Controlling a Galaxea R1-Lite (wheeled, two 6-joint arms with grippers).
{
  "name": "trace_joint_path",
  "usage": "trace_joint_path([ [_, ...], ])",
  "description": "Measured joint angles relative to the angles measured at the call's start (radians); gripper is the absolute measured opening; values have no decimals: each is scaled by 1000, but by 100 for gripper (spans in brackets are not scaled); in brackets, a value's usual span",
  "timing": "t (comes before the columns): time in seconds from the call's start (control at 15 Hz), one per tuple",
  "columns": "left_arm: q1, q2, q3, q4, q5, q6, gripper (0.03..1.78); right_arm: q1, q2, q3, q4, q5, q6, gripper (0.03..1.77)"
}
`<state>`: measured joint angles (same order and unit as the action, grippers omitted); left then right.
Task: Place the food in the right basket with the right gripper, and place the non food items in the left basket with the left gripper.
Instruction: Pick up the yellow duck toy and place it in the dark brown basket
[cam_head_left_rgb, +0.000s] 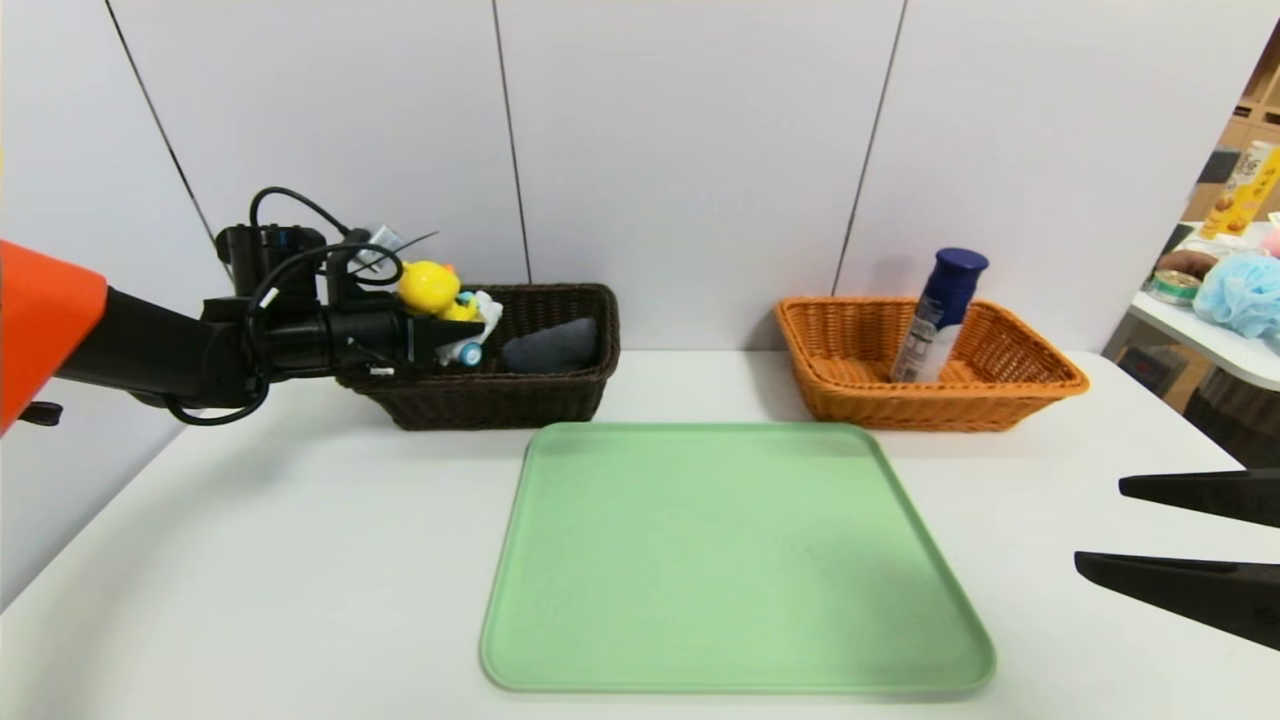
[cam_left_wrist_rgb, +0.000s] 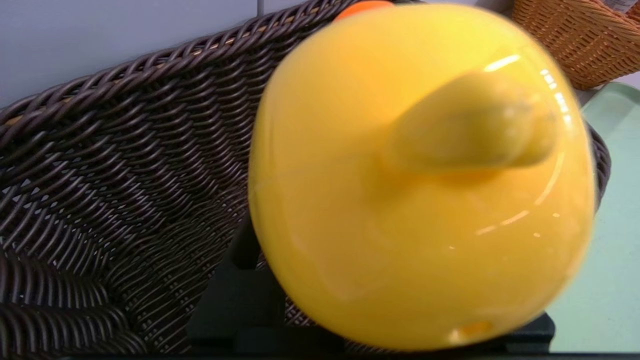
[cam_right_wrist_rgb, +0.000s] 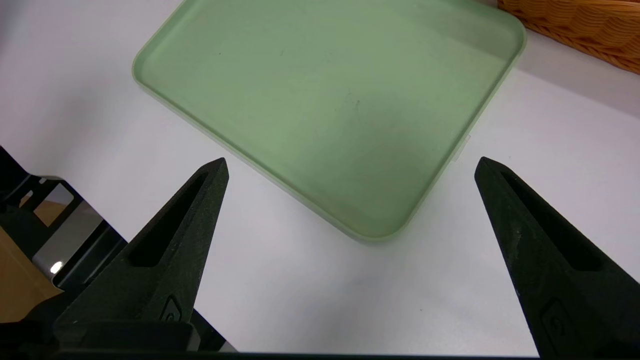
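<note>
Robotics lab test bay, bare white table (cam_head_left_rgb: 300, 560) against plain panelled wall (cam_head_left_rgb: 700, 150), second table (cam_head_left_rgb: 1215, 345) of assorted props beyond the right edge

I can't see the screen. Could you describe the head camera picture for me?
The left gripper holds a yellow duck over the dark basket at the back left of a white table. A green tray lies bare in the middle, an orange basket holds a blue-capped can, and the open right gripper waits aside.
</note>
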<state>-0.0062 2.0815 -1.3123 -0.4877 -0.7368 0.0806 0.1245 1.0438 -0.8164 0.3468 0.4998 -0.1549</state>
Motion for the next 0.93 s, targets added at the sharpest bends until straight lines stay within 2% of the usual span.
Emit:
trace_joint_path([
  [0.93, 1, 23, -33, 14, 2, -6, 75, 1, -11, 1, 3, 1, 0, 170],
])
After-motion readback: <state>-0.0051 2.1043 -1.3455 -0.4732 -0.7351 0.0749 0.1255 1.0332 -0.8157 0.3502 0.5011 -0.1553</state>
